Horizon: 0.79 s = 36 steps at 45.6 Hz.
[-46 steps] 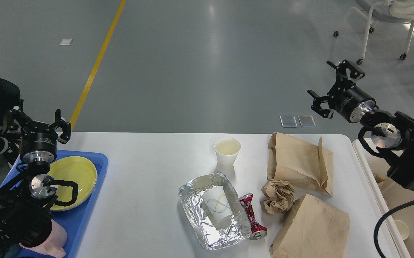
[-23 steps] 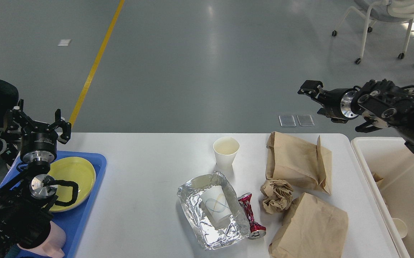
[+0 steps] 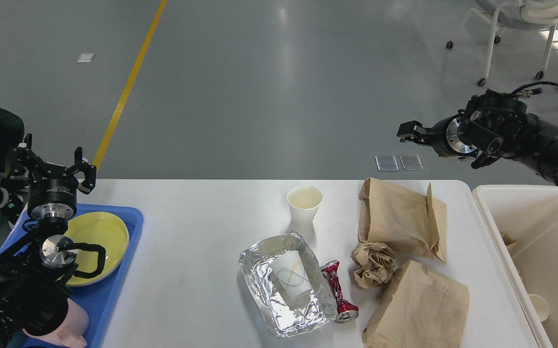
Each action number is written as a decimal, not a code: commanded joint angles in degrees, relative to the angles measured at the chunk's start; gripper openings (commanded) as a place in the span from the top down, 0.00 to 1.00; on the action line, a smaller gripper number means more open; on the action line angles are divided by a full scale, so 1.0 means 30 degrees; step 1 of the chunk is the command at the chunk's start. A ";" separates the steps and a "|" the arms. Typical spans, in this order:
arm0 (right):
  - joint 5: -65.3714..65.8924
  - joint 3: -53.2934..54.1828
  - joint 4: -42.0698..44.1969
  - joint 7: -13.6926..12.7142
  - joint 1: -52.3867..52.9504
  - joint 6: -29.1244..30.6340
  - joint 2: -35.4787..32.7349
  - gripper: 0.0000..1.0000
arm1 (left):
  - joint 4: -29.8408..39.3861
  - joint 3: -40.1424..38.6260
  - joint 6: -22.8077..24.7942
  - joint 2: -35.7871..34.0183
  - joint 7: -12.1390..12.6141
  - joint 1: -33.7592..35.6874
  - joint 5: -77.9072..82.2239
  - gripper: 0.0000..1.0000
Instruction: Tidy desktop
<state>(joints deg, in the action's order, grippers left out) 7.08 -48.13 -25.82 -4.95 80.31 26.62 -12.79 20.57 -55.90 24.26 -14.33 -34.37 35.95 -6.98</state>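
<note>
The large white rectangular desktop (image 3: 192, 232) lies below both arms, its litter clustered around the crumpled brown paper ball (image 3: 373, 264), nearer the right gripper (image 3: 407, 133), whose spread I cannot tell, than the open-fingered, empty left gripper (image 3: 49, 163).

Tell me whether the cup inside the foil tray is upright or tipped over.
Tipped over: the printed paper cup lies on its side in the foil tray, its printed side wall facing up.
</note>
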 commanded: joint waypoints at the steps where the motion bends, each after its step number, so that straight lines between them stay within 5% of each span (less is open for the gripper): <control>1: -0.0017 0.0017 -0.0475 0.0040 0.0153 0.1700 -0.0015 0.00 | 0.0000 0.0000 0.0000 0.0000 0.0001 0.0001 -0.0017 0.03; 8: -0.0105 0.0075 -0.2348 0.0127 0.1060 0.3310 -0.0599 0.00 | 0.0000 0.0000 0.0000 0.0000 0.0001 0.0001 -0.0017 0.03; 21: -0.0076 0.0164 -0.5924 0.0098 0.5189 0.9459 -0.3558 0.00 | 0.0000 0.0000 0.0000 0.0000 0.0001 0.0001 0.0012 0.03; 30: -0.0047 -0.1416 -0.6599 -0.0019 0.8208 0.9459 -0.3765 0.00 | 0.0000 0.0000 0.0000 0.0000 0.0001 0.0001 -0.0017 0.03; 36: 0.0130 -0.2093 -0.5108 -0.0048 0.6956 0.9459 -0.3472 0.00 | 0.0000 0.0000 0.0000 0.0000 0.0001 0.0001 0.0012 0.03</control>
<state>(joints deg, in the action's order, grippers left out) 7.18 -52.77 -44.59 -5.04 104.06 54.99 -23.78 20.57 -55.90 24.26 -14.33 -34.37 35.95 -6.97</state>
